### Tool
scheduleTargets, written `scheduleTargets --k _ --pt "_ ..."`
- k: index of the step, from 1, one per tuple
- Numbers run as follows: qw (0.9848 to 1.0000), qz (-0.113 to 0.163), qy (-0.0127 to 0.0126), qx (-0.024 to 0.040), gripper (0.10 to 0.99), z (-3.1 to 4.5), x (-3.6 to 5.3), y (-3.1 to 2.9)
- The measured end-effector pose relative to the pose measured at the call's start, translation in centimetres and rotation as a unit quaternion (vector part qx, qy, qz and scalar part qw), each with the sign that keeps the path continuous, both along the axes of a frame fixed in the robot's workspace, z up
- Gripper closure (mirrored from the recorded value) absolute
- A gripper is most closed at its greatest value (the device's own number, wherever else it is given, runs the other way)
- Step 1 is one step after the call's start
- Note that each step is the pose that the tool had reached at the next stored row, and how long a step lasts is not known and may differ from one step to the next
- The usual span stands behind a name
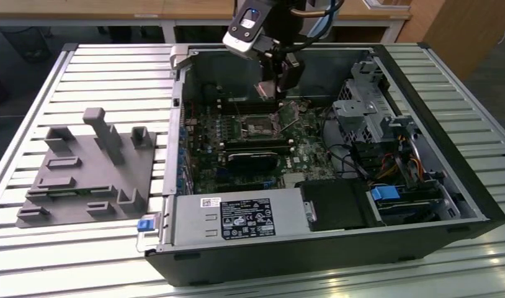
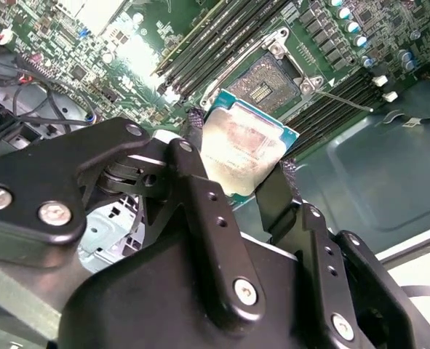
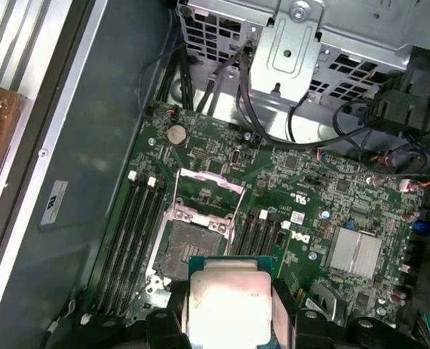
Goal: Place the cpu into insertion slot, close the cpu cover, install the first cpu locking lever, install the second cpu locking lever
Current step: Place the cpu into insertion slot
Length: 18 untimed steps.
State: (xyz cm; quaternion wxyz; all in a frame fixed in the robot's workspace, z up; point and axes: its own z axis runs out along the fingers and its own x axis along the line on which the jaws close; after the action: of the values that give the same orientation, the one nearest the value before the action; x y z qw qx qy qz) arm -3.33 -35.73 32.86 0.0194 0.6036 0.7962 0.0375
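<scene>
Holding one cpu (image 2: 247, 145) between two closed fingers (image 2: 207, 203), gripper (image 1: 273, 90) above one bare insertion slot (image 3: 193, 243), one cpu cover (image 3: 211, 190) raised, one open computer case (image 1: 319, 261), one grey fixture (image 1: 87, 167), slatted metal bench (image 1: 111, 68).

arm w/ wrist tilted down, pincer (image 2: 238, 154) clamped on cpu (image 2: 249, 142).

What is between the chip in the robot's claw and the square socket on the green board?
Nothing. In the first wrist view the gripper holds the chip near the open socket, with only bare air between them.
</scene>
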Motion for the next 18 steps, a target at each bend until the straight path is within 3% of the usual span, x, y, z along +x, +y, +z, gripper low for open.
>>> scheduleTargets --k 6,13,18 --pt "0.9994 -0.034 0.0 -0.0003 0.545 -0.41 -0.02 0.03" --pt "0.9964 -0.085 0.0 -0.0004 0.545 -0.9 -0.05 0.05" --pt "0.9945 -0.105 0.0 -0.0003 0.545 -1.22 -0.07 0.05"
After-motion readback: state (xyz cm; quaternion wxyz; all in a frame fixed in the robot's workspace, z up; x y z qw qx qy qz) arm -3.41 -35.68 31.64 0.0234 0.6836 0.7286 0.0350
